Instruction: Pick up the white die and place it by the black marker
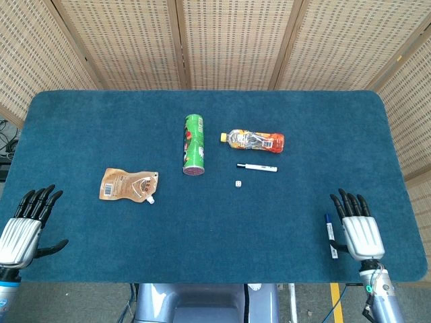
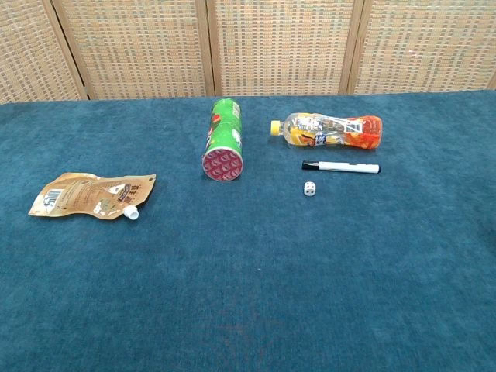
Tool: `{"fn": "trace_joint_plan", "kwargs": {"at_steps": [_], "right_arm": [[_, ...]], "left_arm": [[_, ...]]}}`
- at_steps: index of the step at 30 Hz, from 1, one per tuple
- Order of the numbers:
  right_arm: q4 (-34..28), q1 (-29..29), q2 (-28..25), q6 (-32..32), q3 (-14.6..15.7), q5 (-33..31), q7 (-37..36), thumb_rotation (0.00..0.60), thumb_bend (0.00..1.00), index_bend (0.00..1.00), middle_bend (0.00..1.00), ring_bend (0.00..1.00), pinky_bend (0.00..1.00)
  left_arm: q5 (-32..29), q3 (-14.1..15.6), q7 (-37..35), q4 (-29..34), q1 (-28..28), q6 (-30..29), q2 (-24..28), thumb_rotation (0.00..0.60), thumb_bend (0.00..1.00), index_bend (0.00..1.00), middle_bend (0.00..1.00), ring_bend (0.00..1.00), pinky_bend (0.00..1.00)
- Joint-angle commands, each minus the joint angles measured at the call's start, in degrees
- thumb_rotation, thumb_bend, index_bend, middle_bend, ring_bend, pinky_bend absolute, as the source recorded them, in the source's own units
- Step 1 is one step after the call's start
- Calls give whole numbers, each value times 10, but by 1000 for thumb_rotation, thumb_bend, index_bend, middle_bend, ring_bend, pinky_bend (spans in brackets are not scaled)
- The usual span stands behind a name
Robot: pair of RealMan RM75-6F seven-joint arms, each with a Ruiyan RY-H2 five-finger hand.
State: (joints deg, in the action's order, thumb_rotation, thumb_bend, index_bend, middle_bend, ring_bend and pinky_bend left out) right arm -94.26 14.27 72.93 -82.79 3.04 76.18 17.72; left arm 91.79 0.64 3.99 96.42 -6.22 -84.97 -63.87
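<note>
The white die (image 1: 238, 184) (image 2: 309, 188) sits on the blue table just in front of the black-capped marker (image 1: 256, 167) (image 2: 341, 167), a short gap between them. My right hand (image 1: 358, 228) is at the table's near right edge, fingers spread, holding nothing, far from the die. Over the near left corner, my left hand (image 1: 25, 226) is also spread and empty. Neither hand shows in the chest view.
A green can (image 1: 194, 144) (image 2: 223, 148) lies left of the marker and an orange drink bottle (image 1: 254, 140) (image 2: 327, 130) lies behind it. A brown pouch (image 1: 129, 184) (image 2: 93, 195) rests at the left. A blue pen (image 1: 330, 235) lies beside my right hand.
</note>
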Motion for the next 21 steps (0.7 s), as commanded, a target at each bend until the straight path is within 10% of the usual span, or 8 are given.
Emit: {"fn": "trace_joint_plan", "kwargs": {"at_steps": [1, 21], "right_arm": [[26, -23, 0, -18, 7, 16, -25, 600, 0, 0, 0, 0, 0], [13, -59, -26, -66, -25, 62, -69, 600, 0, 0, 0, 0, 0]], "left_arm": [[-2, -1, 0, -2, 0, 0, -1, 600, 103, 0, 0, 0, 0], [-8, -2, 7, -5, -2, 5, -5, 600, 106, 0, 0, 0, 0]]}}
